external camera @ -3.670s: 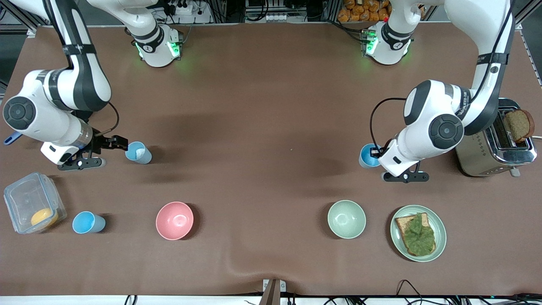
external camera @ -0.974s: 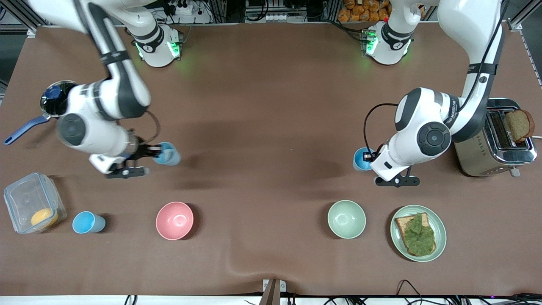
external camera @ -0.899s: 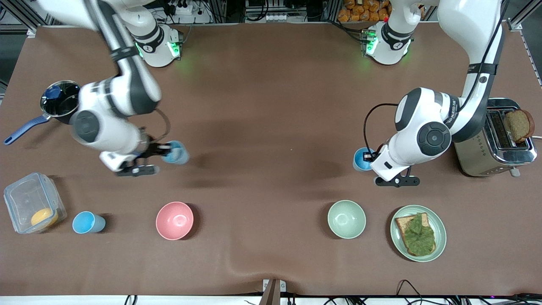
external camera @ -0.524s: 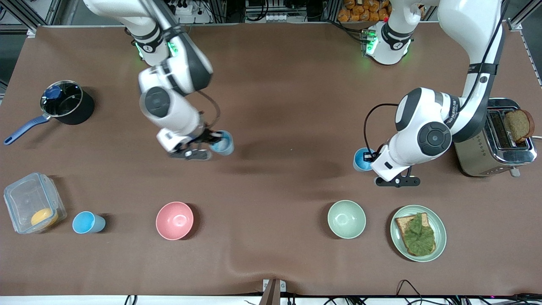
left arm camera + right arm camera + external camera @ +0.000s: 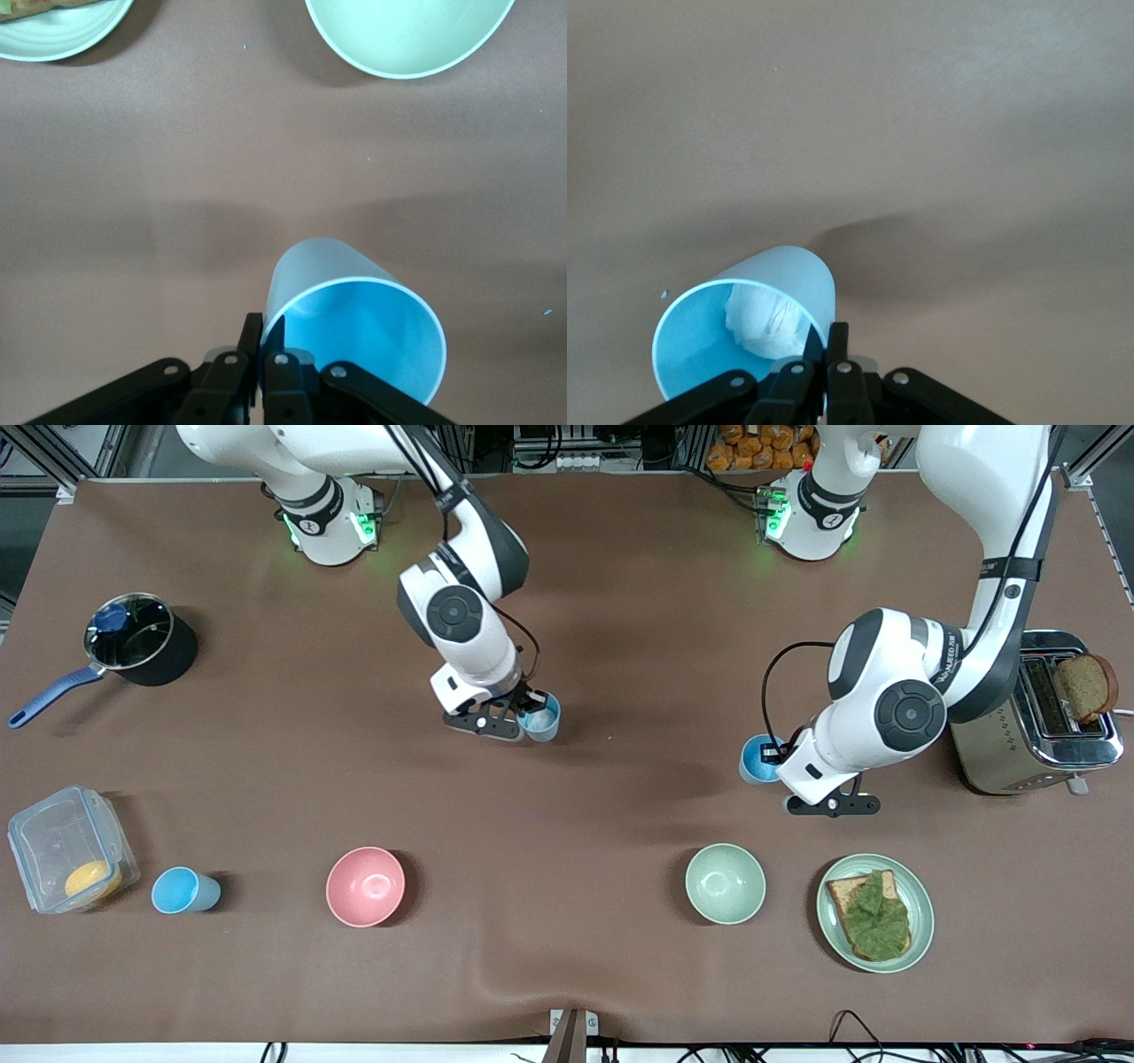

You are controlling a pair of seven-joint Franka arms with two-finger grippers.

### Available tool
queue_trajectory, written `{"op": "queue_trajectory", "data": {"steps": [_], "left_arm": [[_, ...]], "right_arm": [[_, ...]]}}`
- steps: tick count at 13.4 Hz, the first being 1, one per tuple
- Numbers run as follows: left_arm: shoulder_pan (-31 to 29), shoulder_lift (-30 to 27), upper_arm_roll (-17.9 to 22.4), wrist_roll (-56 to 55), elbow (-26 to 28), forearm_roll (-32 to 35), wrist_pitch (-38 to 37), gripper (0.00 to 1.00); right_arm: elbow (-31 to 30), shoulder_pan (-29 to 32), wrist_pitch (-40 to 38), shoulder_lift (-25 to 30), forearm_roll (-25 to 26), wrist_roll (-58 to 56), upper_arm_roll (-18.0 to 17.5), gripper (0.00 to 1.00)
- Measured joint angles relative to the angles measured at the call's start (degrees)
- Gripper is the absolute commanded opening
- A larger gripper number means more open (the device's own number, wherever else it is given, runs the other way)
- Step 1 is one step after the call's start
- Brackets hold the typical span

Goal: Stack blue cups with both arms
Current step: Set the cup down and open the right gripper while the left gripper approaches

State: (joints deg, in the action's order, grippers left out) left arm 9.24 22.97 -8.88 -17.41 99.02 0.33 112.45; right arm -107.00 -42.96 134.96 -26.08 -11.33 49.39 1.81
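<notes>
the right gripper (image 5: 529, 710) is up over the middle of the table (image 5: 567, 602), pinched on the rim of a blue cup (image 5: 541, 718). in the right wrist view its fingers (image 5: 835, 350) clamp the cup wall (image 5: 757, 320), one inside and one outside, and a crumpled white scrap (image 5: 769, 326) lies in the cup.

from the right arm's end of the table: a dark pot (image 5: 137, 642) with a blue handle sits well nearer the bases; a clear box (image 5: 69, 850) holding something orange stands closer to the front camera. just beside the box is a loose cup (image 5: 183, 891), upright and untouched. a pink bowl (image 5: 365, 887) comes next in that row, then a pale green bowl (image 5: 725, 883), then a green plate (image 5: 875, 913) with toast and greens.

the left gripper (image 5: 778, 755) grips the rim of a third cup (image 5: 758, 759), which is farther from the front camera than the green bowl. whether this cup rests on the table or is lifted i cannot tell. in the left wrist view the fingers (image 5: 253, 336) close on the cup's wall (image 5: 354, 325), with the green bowl (image 5: 409, 31) and plate (image 5: 53, 31) showing at the frame's edge. a steel toaster (image 5: 1041, 717) with a bread slice poking out stands at the left arm's end.
</notes>
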Motion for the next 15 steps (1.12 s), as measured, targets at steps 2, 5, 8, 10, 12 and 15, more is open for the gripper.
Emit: {"op": "queue_trajectory", "data": {"steps": [2,5,8,10,12,15], "left_arm": [[0.03,-0.01,-0.04,-0.51,-0.14,0.00,0.00,0.00],[0.45,-0.01,-0.11,-1.09,-0.24,0.00,0.00,0.00],[0.88,-0.01,-0.23,-2.51,-0.27,0.00,0.00,0.00],[1.27,-0.02,-0.38,-2.77,-0.48,0.00,0.01,0.00],[1.87,-0.06,-0.68,-3.48,-1.27,0.00,0.03,0.00],[4.15,-0.14,-0.88,-7.91,-2.70,0.00,0.03,0.00]], "right_arm": [[0.76,-0.51,2.18,-1.87,-0.01,1.56,0.01,0.01],[2.10,-1.02,2.62,-3.63,-0.04,3.11,0.00,0.31],[3.06,-1.11,2.56,-4.16,-0.05,3.49,0.09,0.74],[4.07,-1.11,1.90,-4.16,-0.05,3.60,0.36,0.83],[6.46,-0.82,-2.37,-4.15,-0.06,3.68,1.05,0.89],[14.61,2.78,-15.80,-3.88,-0.03,1.91,1.84,0.93]]}}
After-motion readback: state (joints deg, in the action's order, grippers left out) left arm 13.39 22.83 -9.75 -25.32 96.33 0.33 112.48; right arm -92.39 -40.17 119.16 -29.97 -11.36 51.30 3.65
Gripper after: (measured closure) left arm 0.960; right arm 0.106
